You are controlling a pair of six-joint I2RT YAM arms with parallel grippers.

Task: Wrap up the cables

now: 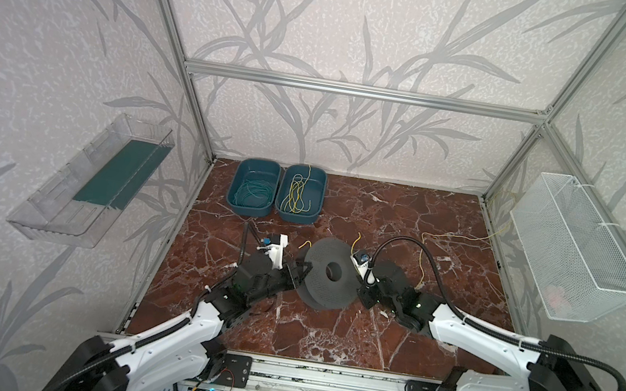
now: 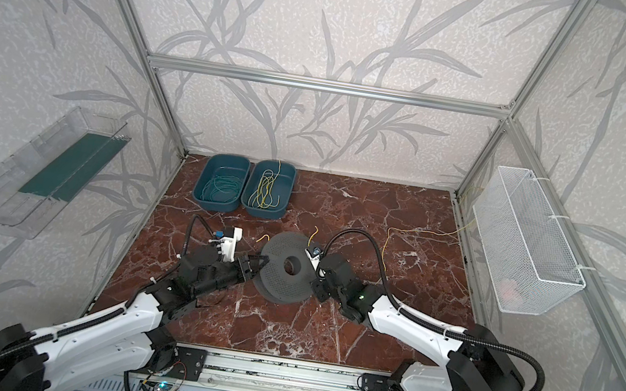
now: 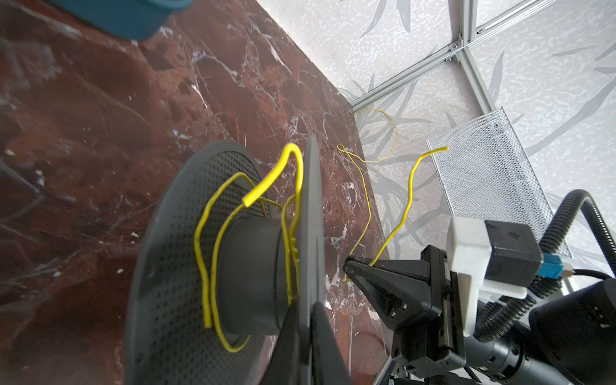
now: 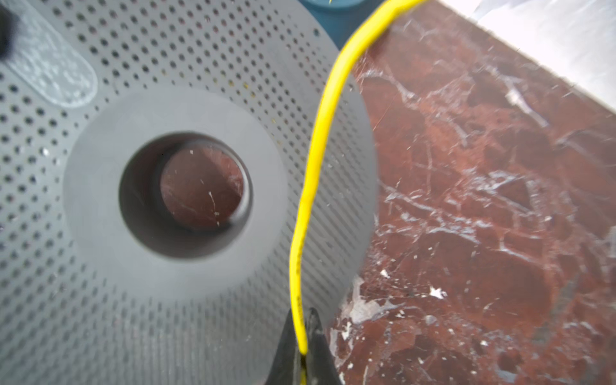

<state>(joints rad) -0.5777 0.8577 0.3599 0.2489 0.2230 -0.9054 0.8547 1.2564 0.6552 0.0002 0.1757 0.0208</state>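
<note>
Walls (image 1: pixel 350 21): pale grey textured wallpaper, darker grey leaf print, three sides. Aluminium frame (image 1: pixel 360 90) of posts plus a crossbar on the back wall. Worktop (image 1: pixel 345 336): red-brown marble look, white veins. Clear plastic tray (image 1: pixel 62 201) mounted on the left wall, dark green sheet inside. White wire mesh basket (image 1: pixel 573 244) on the right wall. Metal rail (image 1: pixel 317 378) along the front edge. Light soft, even.

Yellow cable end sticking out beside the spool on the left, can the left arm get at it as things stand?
Probably not yet. The left gripper is shut on the flange of the spool, so it would have to let go first. The cable end sits close by with nothing between.
</note>
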